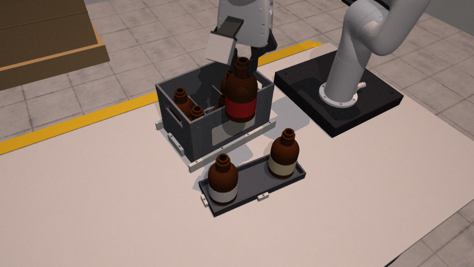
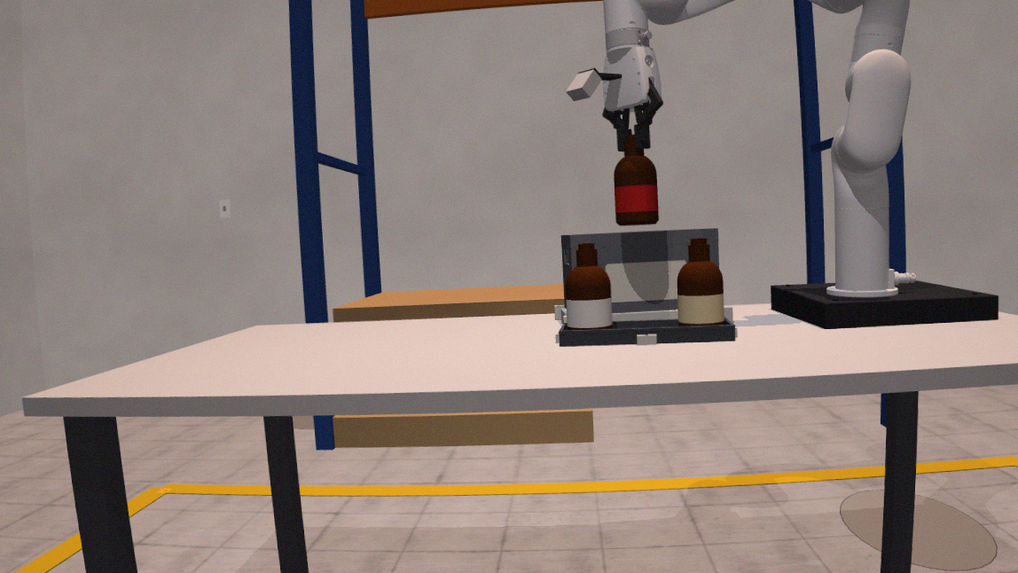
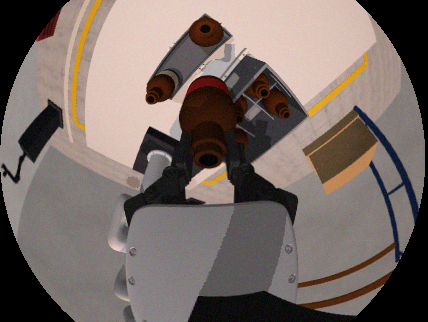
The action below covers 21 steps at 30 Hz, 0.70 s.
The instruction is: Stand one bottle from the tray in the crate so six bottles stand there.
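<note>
My gripper (image 1: 243, 63) is shut on the neck of a brown bottle with a red label (image 1: 240, 94) and holds it upright in the air above the near right part of the dark grey crate (image 1: 215, 110). In the exterior view the bottle (image 2: 635, 188) hangs clear above the crate's rim (image 2: 638, 235). The wrist view shows the fingers on either side of the bottle's neck. Several brown bottles (image 1: 187, 104) stand in the crate's cells. On the dark tray (image 1: 253, 180) stand a white-label bottle (image 1: 222, 180) and a cream-label bottle (image 1: 283, 154), both upright.
The arm's black base plate (image 1: 337, 92) sits right of the crate. Pale stop rails (image 1: 231, 142) border the crate, and small stops (image 1: 263, 196) border the tray. A blue rack (image 2: 334, 163) stands behind the table.
</note>
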### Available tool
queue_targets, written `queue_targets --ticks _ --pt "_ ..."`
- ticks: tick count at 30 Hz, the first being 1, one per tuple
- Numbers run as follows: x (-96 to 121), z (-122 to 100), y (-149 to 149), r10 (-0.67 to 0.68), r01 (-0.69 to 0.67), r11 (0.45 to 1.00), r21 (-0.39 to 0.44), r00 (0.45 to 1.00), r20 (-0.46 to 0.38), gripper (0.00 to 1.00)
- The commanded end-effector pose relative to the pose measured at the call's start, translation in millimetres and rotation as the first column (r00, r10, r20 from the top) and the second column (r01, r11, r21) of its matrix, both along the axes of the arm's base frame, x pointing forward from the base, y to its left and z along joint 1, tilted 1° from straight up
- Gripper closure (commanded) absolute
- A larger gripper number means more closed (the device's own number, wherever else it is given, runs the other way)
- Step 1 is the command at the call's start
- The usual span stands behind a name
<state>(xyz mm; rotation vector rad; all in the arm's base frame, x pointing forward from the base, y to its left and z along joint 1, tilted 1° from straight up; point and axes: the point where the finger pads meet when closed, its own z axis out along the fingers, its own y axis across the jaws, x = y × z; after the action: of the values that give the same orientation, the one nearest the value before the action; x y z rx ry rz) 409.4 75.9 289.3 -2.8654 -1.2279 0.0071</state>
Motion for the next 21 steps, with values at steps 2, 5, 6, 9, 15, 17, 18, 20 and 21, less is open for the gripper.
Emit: queue_targets --ticks 2,5,6,9,15,17,18,20,21 --pt "2 2 -12 0.000 0.000 1.000 0.001 1.000 0.005 1.00" --pt "2 1 -19 0.000 0.000 1.000 0.001 1.000 0.005 1.00" --pt "2 1 -21 0.000 0.000 1.000 0.001 1.000 0.005 1.00" --pt "3 1 -28 0.000 0.000 1.000 0.001 1.000 0.005 1.00" --pt "4 1 -38 0.000 0.000 1.000 0.001 1.000 0.005 1.00" --pt "4 1 -43 0.000 0.000 1.000 0.001 1.000 0.005 1.00" --pt "4 1 -46 0.000 0.000 1.000 0.001 1.000 0.005 1.00" --pt "5 1 -51 0.000 0.000 1.000 0.001 1.000 0.005 1.00" --pt "5 1 -53 0.000 0.000 1.000 0.001 1.000 0.005 1.00"
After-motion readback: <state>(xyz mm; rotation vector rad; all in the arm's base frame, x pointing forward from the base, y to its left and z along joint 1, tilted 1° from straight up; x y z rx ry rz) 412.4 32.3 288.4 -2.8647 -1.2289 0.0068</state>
